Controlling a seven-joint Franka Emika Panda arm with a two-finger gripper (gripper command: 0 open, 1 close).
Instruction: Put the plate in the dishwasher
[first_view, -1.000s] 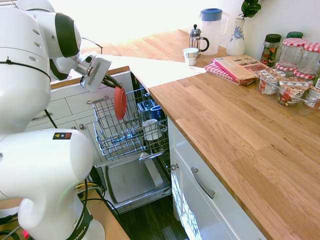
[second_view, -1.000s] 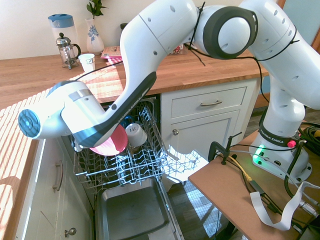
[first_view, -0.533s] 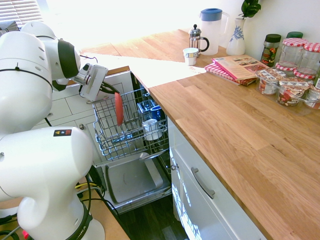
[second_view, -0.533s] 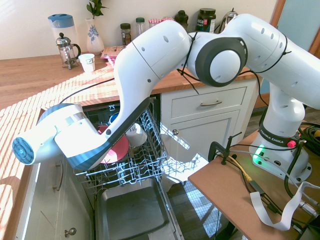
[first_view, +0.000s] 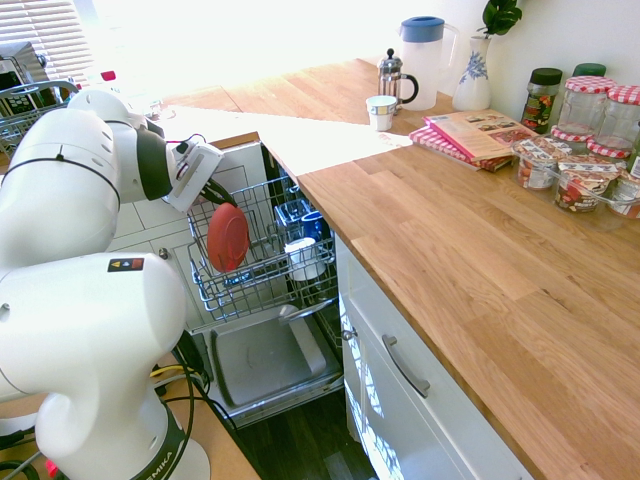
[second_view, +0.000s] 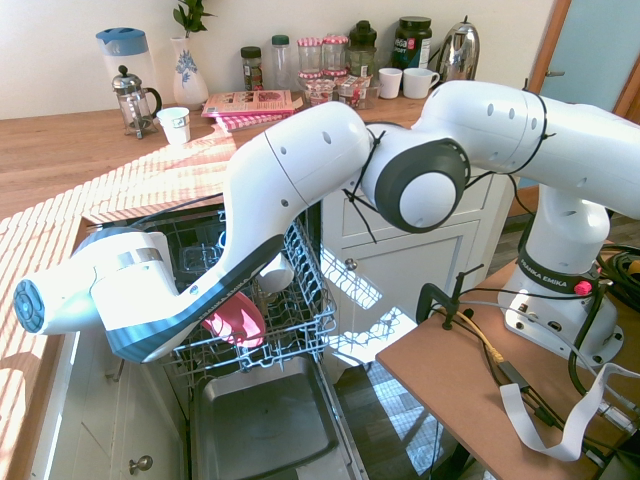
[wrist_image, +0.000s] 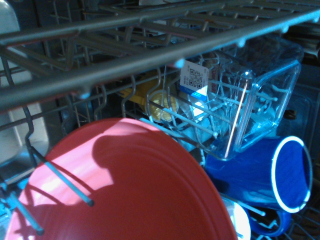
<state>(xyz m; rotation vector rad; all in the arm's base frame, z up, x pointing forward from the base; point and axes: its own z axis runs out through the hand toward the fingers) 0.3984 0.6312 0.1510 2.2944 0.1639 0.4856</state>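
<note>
Red plate (first_view: 228, 237) stands on its edge in the dishwasher (first_view: 262, 262) rack. The hand (first_view: 207, 189) holds it tight. A blue cup (wrist_image: 272, 176) lies near.

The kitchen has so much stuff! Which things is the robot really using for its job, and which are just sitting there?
For the job:
- round coral-red plastic plate, held on edge in the rack
- white dishwasher with grey wire rack
- robot's pincer, shut on the plate

Just sitting there:
- glass coffee press
- white paper cup
- blue-lidded jug
- red-lidded glass jars
- blue mug
</note>
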